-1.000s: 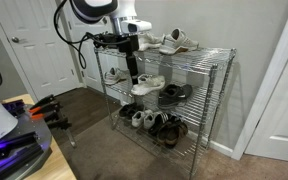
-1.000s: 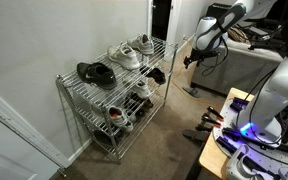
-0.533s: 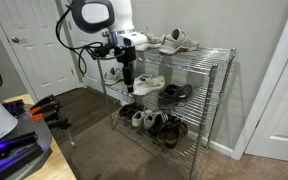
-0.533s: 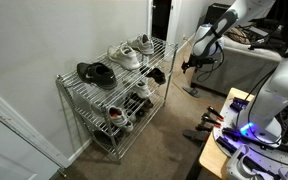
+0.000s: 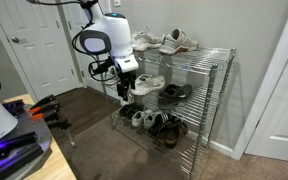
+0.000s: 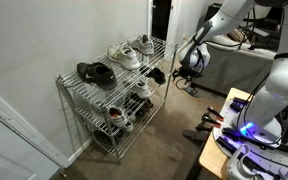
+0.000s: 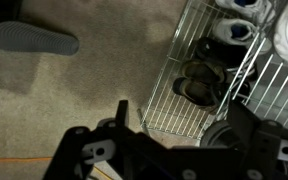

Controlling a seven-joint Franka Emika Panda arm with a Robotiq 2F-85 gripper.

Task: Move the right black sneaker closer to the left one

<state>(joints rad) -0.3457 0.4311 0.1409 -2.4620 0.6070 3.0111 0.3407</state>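
On the middle shelf of the rack (image 5: pixel 210 52), the black sneakers (image 5: pixel 174 93) sit as a pair just beside the white sneakers (image 5: pixel 149 83). They are too small in an exterior view to tell right shoe from left, or whether the two touch. The gripper (image 5: pixel 123 90) hangs off the rack's end nearest the white sneakers, well apart from the black pair. The jaws are wide open — the fingers show spread apart as dark, blurred shapes in the wrist view. That view looks down on carpet (image 7: pixel 74 85), a grey sole (image 7: pixel 34 38) lying flat on it, and dark shoes (image 7: pixel 199 82) on the bottom shelf.
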